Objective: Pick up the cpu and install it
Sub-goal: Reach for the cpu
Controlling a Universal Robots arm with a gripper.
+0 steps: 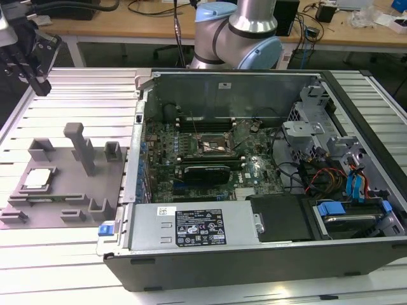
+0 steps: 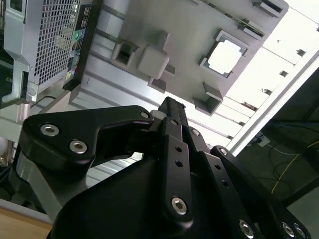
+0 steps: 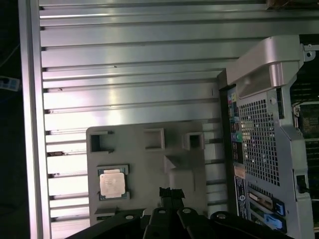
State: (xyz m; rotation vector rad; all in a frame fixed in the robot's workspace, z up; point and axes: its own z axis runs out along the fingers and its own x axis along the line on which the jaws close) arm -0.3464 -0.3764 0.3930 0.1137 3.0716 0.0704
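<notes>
Currently: slatted aluminium surface (image 1: 82, 95), also seen in the first wrist view (image 3: 124, 59). Behind it is a wooden desk (image 1: 114, 27) with cables (image 1: 152, 7) on it. The arm's base (image 1: 238, 32) stands at the surface's far edge.

An open computer case (image 1: 254, 254) lies on its side on the surface. Its motherboard (image 1: 191, 136) is exposed, with a long black card (image 1: 206, 173) seated in it. A grey plate (image 1: 63, 190) with upright blocks lies flat just beside the case.

Pincer (image 1: 41, 86) hangs in the air above the surface and touches nothing. In the second wrist view the pincer (image 2: 171, 105) has its fingers pressed together with no gap. It is closed and empty. The first wrist view agrees: the pincer (image 3: 171, 191) shows as one narrow tip.

The cpu (image 1: 37, 180) sits flat, pale top up, in a square nest on the grey plate. It is below the pincer and well apart from it. In both wrist views the cpu (image 2: 227, 56) (image 3: 112, 183) lies off to one side of the tips, not under them. The case (image 3: 264, 139) is on the other side of the pincer from the cpu. The plate's tall block (image 2: 154, 59) is the nearest thing beyond the tips.
</notes>
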